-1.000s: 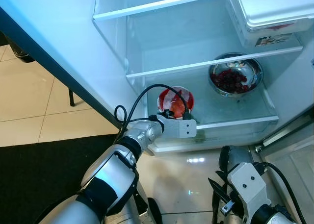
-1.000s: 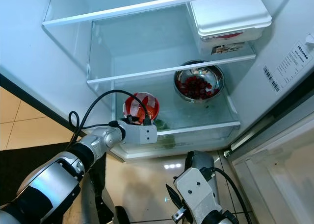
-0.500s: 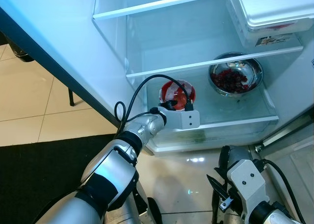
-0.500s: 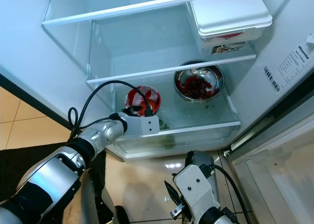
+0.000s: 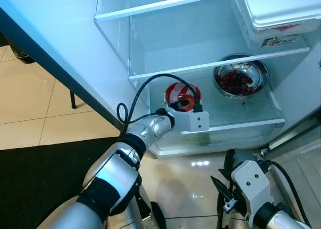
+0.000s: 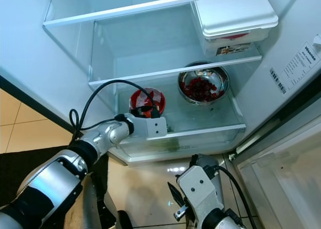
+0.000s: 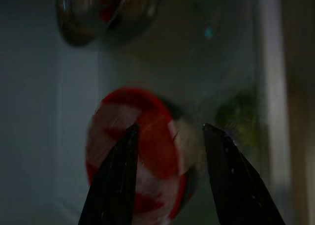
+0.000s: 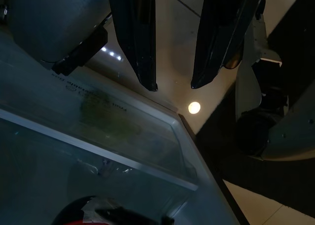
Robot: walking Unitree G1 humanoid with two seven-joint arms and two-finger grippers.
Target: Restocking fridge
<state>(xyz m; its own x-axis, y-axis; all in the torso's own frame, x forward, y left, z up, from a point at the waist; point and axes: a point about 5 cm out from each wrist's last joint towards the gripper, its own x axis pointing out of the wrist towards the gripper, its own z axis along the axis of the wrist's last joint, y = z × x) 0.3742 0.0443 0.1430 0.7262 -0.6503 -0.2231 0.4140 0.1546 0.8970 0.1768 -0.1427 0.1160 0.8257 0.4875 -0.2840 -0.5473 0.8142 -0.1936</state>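
2 black fingers of our left gripper (image 7: pixel 167 136) straddle the near rim of the round red-and-white patterned bowl (image 7: pixel 138 151); the wrist view is blurred, so we cannot tell whether they press its sides or stand just off them. That bowl (image 5: pixel 181 94) sits on the lower glass shelf (image 5: pixel 251 123) of the open white fridge (image 6: pixel 75 53), toward the shelf's left half and a little back from its front edge, with our left wrist reaching in over that edge. To its right, well apart on the same shelf, stands a shiny round steel bowl of dark red fruit (image 6: pixel 203 87), and bare glass lies between the 2 bowls and in front of the steel one. Above, the middle glass shelf (image 6: pixel 150 73) carries a white lidded plastic box (image 6: pixel 233 18) at its right end, leaving the rest of that shelf open. Something green (image 7: pixel 238 119) shows dimly below the lower shelf near its front lip. Our right gripper (image 8: pixel 172 84) hangs low over the glossy tiled floor (image 8: pixel 177 33) before the fridge, its 2 fingers parted and holding nothing.
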